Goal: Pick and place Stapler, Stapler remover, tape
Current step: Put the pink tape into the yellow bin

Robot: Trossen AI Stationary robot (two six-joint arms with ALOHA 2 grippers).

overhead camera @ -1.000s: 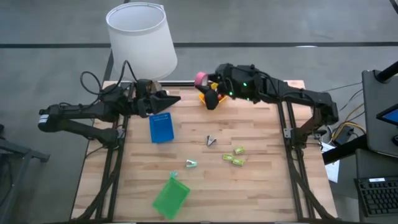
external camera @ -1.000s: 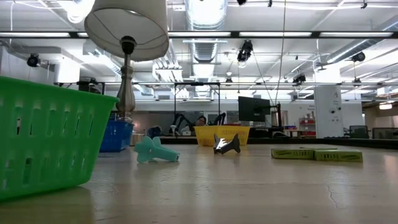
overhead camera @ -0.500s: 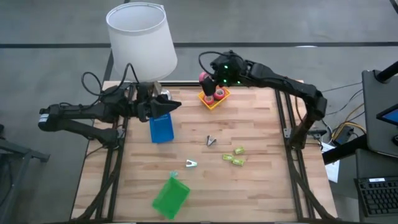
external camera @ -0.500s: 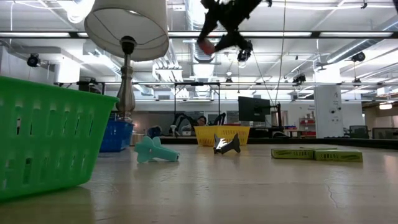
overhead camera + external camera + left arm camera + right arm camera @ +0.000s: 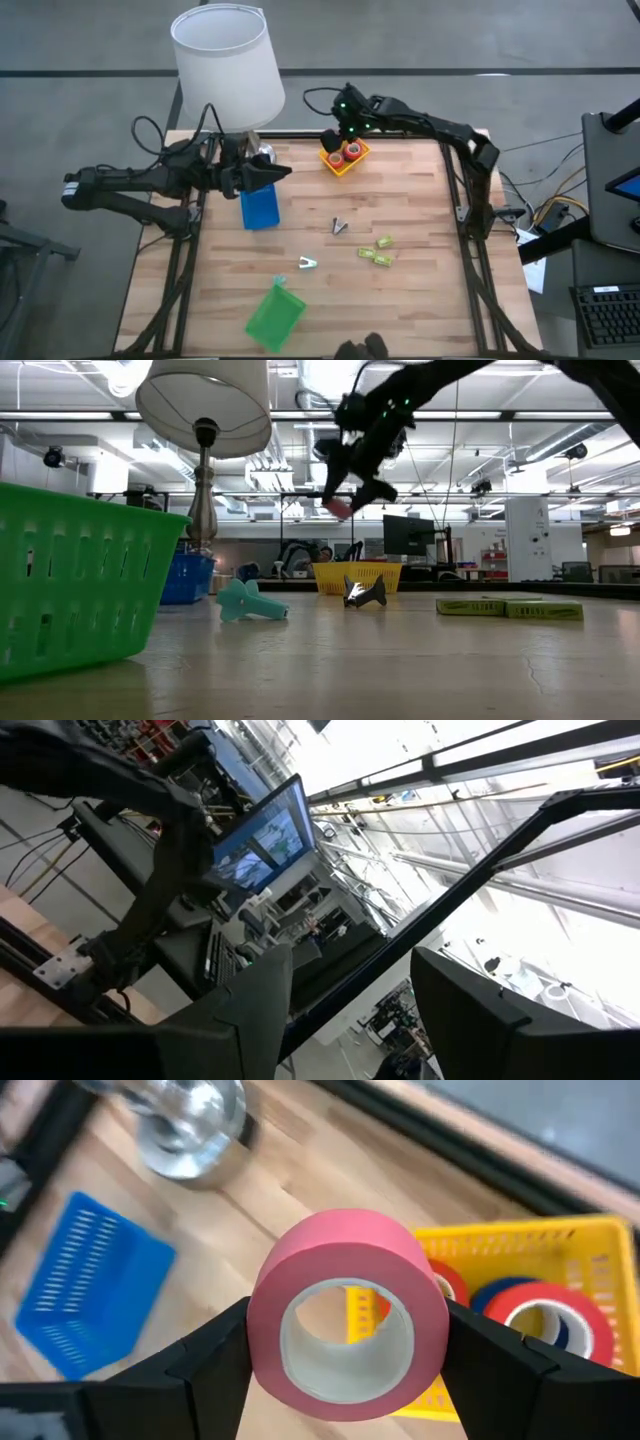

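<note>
Change: right gripper (image 5: 345, 1342) has come lower, now over the yellow basket (image 5: 343, 158).
Left gripper (image 5: 272, 172): over the blue basket (image 5: 259, 206), beside the lamp (image 5: 226, 62); fingers apart, nothing between them.
Pink tape (image 5: 347, 1311): smooth pink roll with a pale core, clamped between the right fingers, above the yellow basket's left rim.
Right wrist only: red tape (image 5: 538, 1312) and dark blue tape (image 5: 503, 1293) lying in the yellow basket.
Low view only: pink roll hangs well clear of the table (image 5: 400, 660).
</note>
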